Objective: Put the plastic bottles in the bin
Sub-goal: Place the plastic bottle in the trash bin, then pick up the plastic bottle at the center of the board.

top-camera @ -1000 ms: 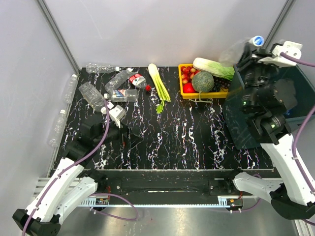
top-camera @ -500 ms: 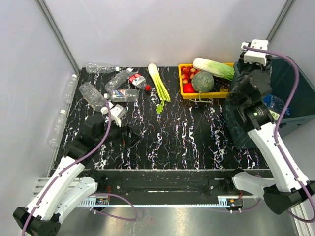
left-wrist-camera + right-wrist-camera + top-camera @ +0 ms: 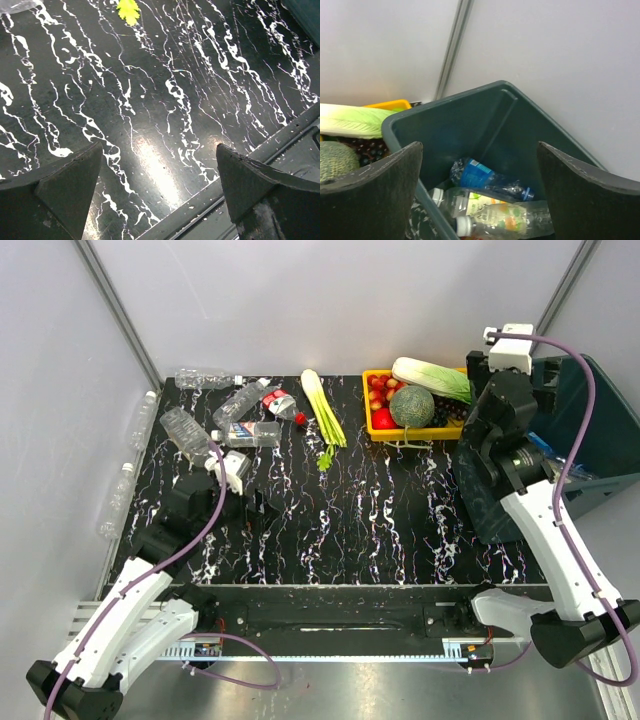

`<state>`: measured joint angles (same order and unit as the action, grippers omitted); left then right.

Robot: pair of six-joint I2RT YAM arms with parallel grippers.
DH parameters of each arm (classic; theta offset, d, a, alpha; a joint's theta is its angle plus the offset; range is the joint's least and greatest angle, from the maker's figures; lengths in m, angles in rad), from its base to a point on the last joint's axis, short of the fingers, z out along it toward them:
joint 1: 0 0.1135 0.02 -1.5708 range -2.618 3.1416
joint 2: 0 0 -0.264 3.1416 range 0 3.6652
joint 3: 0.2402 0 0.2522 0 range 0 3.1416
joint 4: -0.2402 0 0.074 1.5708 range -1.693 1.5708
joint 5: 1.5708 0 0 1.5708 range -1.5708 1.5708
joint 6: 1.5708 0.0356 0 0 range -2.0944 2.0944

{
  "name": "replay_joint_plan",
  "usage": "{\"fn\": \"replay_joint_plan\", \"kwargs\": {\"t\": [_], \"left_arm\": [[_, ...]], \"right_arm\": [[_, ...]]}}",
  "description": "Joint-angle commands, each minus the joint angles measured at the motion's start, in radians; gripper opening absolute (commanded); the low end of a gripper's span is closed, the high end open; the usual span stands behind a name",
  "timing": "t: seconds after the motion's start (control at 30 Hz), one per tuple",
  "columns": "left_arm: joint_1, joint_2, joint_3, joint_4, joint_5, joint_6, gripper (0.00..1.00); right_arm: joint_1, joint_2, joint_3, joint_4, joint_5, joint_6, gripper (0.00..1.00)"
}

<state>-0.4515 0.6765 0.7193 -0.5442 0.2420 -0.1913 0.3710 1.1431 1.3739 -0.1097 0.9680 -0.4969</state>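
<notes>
Teal-grey bin (image 3: 470,120), right end of bench (image 3: 400,520): plastic bottles (image 3: 492,182) lie inside, under the right hand (image 3: 477,150), spread wide and empty, placed for dropping. Left hand (image 3: 159,147) wide, empty, low over bench; loose bottles (image 3: 240,420) wait far-left.

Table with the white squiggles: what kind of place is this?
Probably a robot practice booth, not a kitchen. Plain grey walls box in the table, two robot arms are bolted at its edge, and bottles lie scattered on it.
</notes>
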Motion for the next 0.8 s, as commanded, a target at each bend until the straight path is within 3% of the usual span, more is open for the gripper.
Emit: {"fn": "replay_joint_plan", "kwargs": {"t": [0.0, 0.23, 0.47, 0.67, 0.77], "left_arm": [[-0.004, 0.005, 0.029, 0.006, -0.105, -0.007, 0.99], [-0.004, -0.006, 0.032, -0.020, -0.314, -0.028, 0.99], [-0.003, -0.032, 0.032, -0.002, -0.665, -0.031, 0.99], [0.054, 0.084, 0.127, -0.033, -0.724, -0.091, 0.99], [0.154, 0.173, 0.175, -0.024, -0.640, -0.158, 0.99]], "right_arm": [[-0.003, 0.021, 0.115, -0.191, -0.109, 0.184, 0.99], [0.016, 0.006, 0.194, -0.285, -0.346, 0.356, 0.99], [0.062, -0.048, 0.061, -0.185, -0.693, 0.622, 1.00], [0.138, -0.031, -0.035, -0.156, -0.816, 0.632, 0.99], [0.169, -0.072, -0.107, -0.101, -0.836, 0.655, 0.99]]}}
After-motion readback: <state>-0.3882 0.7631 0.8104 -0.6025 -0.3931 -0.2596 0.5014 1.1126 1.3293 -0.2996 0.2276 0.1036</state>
